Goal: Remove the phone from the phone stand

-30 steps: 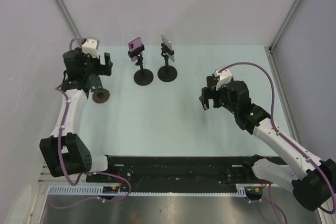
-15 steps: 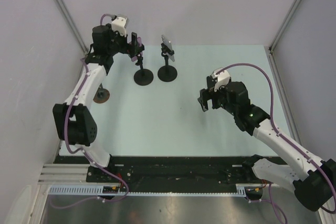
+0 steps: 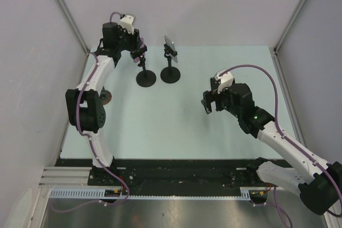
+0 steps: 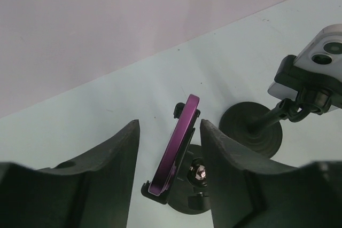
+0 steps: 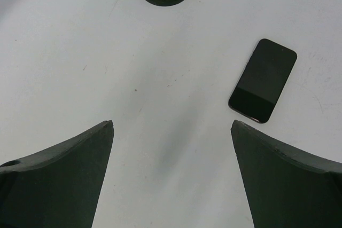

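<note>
A purple phone (image 4: 176, 156) stands on edge in the clamp of a black phone stand (image 3: 146, 78) at the back of the table. My left gripper (image 4: 169, 126) straddles it from the side, one finger on each side. The jaws are partly drawn in. The right finger (image 4: 224, 153) is close against the clamp side, and a clear gap shows between the left finger (image 4: 115, 158) and the phone. In the top view the left gripper (image 3: 138, 46) covers most of that phone. My right gripper (image 3: 209, 102) hangs open over bare table with nothing between its fingers.
A second black stand (image 3: 170, 75) just to the right holds a white phone (image 4: 320, 60). A black phone (image 5: 263, 80) lies flat on the table ahead of the right gripper (image 5: 172, 124). A brown disc (image 3: 105, 97) lies by the left arm. Grey walls close in on three sides.
My left arm swung from the table's left edge to the purple phone's stand, and its jaws narrowed around the phone. The right arm stayed in place.
</note>
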Available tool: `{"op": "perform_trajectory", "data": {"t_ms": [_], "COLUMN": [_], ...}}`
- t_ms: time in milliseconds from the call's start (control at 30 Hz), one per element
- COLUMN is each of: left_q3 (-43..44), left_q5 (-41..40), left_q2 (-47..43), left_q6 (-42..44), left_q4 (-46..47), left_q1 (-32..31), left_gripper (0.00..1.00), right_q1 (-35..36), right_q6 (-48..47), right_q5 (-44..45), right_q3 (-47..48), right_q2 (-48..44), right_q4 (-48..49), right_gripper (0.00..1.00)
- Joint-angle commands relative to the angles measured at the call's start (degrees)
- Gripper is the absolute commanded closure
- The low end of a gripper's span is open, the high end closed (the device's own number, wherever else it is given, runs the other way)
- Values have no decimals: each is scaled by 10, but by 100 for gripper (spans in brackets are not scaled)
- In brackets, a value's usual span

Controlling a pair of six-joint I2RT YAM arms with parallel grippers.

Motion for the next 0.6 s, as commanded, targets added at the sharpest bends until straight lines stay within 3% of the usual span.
{"op": "perform_trajectory", "data": {"t_ms": [0, 367, 567], "left_q3": [25, -70, -169], "left_q5": [25, -42, -131], "left_q2": [-1, -126, -250], "left_q6": [-6, -50, -171], "left_q4": [-2, -13, -21], "left_q1": [-4, -19, -42], "left_gripper": [53, 98, 100], "right_q1": [4, 7, 14], "right_q6": [-9, -7, -2], "right_q5": [7, -2, -5], "right_q3": [3, 3, 3], "right_q2": [1, -3, -7], "right_q4": [15, 19, 19], "right_gripper": [3, 3, 4]}}
